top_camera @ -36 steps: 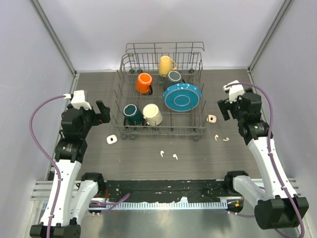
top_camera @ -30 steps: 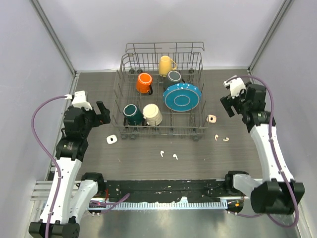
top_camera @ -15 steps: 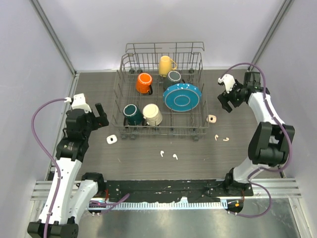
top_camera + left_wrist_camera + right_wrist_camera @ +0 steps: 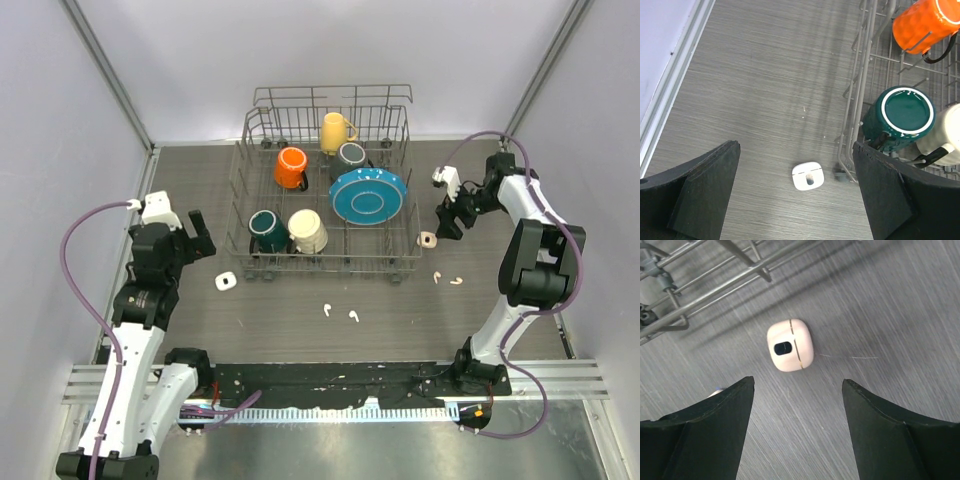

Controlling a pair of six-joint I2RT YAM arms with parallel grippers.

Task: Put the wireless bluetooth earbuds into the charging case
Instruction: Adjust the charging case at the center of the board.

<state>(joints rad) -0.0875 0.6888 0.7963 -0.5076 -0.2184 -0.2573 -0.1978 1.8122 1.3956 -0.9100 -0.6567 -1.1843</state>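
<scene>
- Earbuds [image 4: 326, 310] lie loose on the dark table [image 4: 200, 180], four in all. None is in a case.
- A wire rack [image 4: 243, 190] stands at the middle of the table, toward the back.
- The left claw [image 4: 195, 235] hovers left of the rack. Its fingers are spread wide with nothing between them. From the left wrist, the left case [image 4: 808, 176] shows in the gap, well below the fingers.
- The right claw [image 4: 445, 215] hangs just right of the rack. Its fingers are spread and hold nothing. From the right wrist, the right case [image 4: 790, 345] lies on the table between and beyond them, untouched.
- A teal plate [image 4: 368, 195] leans in the rack's right half.
- Five mugs sit in the rack: orange [image 4: 291, 167], yellow [image 4: 334, 132], grey [image 4: 351, 155], teal [image 4: 267, 230] and cream [image 4: 308, 232].
- The left case is just off the rack's near-left corner, and the right case is beside its near-right corner.
- Two earbuds lie together in front of the rack, near the middle of the table. The other pair [image 4: 447, 279] is just in front of the right case, apart from it.
</scene>
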